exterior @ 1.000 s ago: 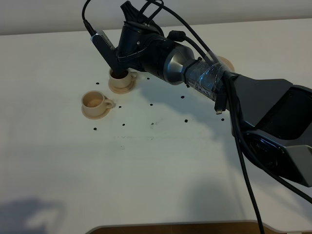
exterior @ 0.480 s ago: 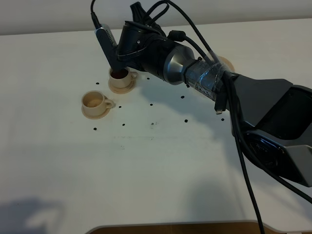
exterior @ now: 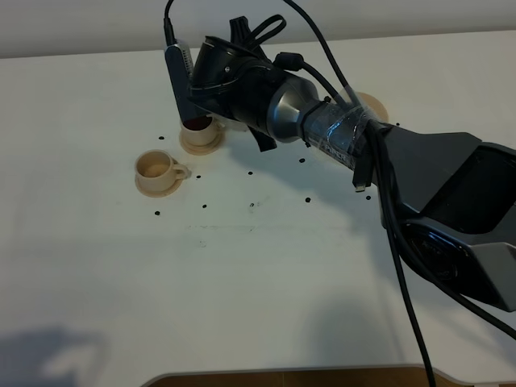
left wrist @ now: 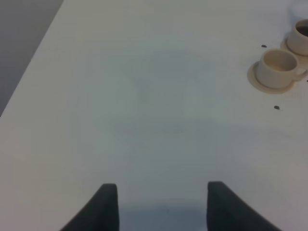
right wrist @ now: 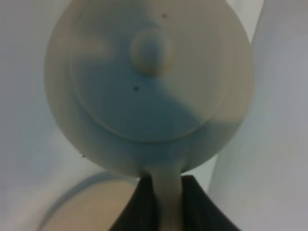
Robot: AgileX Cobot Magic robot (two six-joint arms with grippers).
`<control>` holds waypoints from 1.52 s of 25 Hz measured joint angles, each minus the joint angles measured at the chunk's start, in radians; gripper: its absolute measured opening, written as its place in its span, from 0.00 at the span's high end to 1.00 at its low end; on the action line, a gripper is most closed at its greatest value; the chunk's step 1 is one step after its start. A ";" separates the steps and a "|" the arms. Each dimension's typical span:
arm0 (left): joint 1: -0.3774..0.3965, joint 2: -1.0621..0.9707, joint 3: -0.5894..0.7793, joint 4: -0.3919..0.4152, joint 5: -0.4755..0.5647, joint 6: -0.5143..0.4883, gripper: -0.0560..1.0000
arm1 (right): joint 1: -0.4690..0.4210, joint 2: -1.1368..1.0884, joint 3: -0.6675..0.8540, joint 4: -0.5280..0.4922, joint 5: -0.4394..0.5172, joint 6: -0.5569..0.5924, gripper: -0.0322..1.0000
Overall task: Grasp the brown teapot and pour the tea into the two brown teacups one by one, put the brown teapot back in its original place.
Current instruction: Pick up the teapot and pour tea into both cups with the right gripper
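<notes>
The right claw (right wrist: 168, 195) is clenched on the handle of the teapot (right wrist: 149, 82), held aloft by the far cup (exterior: 200, 131), which is dark inside, next to the pale near cup (exterior: 158, 167), while the left claw (left wrist: 161, 204) hangs released over the worktop (left wrist: 120, 96).

From my remote desk I count two brown teacups, the far cup (exterior: 201, 131) and the near cup (exterior: 158, 166), two small saucers (exterior: 153, 189) (one under each), one brown teapot (right wrist: 149, 82), and one wider tan disc (exterior: 373, 102), partly hidden.
</notes>
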 joint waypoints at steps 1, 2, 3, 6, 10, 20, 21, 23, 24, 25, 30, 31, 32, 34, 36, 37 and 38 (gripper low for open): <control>0.000 0.000 0.000 0.000 0.000 0.000 0.53 | 0.000 0.000 -0.009 0.012 0.014 0.012 0.88; 0.000 0.000 0.000 0.000 0.000 0.000 0.53 | 0.000 0.000 -0.022 0.024 0.028 0.029 0.88; 0.000 0.000 0.000 0.000 0.000 0.000 0.53 | 0.000 0.000 -0.035 0.039 0.046 0.047 0.88; 0.000 0.000 0.000 0.000 0.000 0.000 0.53 | 0.000 0.000 -0.077 0.067 0.109 0.103 0.88; 0.000 0.000 0.000 0.000 0.000 0.000 0.53 | 0.000 0.000 -0.125 0.138 0.174 0.160 0.88; 0.000 0.000 0.000 0.000 0.000 0.000 0.53 | -0.063 0.000 -0.146 0.472 0.183 0.268 0.88; 0.000 0.000 0.000 0.000 0.000 0.000 0.53 | -0.067 0.000 -0.146 0.484 0.184 0.275 0.88; 0.000 0.000 0.000 0.000 0.000 0.000 0.53 | -0.074 0.000 -0.146 0.515 0.185 0.290 0.88; 0.000 0.000 0.000 0.000 0.000 0.000 0.53 | -0.076 0.000 -0.146 0.535 0.185 0.294 0.88; 0.000 0.000 0.000 0.000 0.000 0.000 0.53 | -0.077 0.000 -0.146 0.551 0.185 0.298 0.88; 0.000 0.000 0.000 0.000 0.000 0.000 0.53 | -0.089 0.000 -0.144 0.604 0.185 0.322 0.88; 0.000 0.000 0.000 0.000 0.000 0.000 0.53 | -0.091 0.000 -0.144 0.610 0.186 0.323 0.88; 0.000 0.000 0.000 0.000 0.000 0.000 0.53 | -0.093 0.000 -0.144 0.611 0.187 0.323 0.88; 0.000 0.000 0.000 0.000 0.000 0.000 0.53 | -0.098 0.000 -0.144 0.611 0.187 0.324 0.88; 0.000 0.000 0.000 0.000 0.000 0.000 0.53 | -0.099 -0.003 -0.144 0.611 0.187 0.324 0.88; 0.000 0.000 0.000 0.000 0.000 0.000 0.53 | -0.099 -0.007 -0.144 0.611 0.187 0.327 0.88; 0.000 0.000 0.000 0.000 0.000 0.000 0.53 | -0.099 -0.009 -0.144 0.613 0.187 0.329 0.88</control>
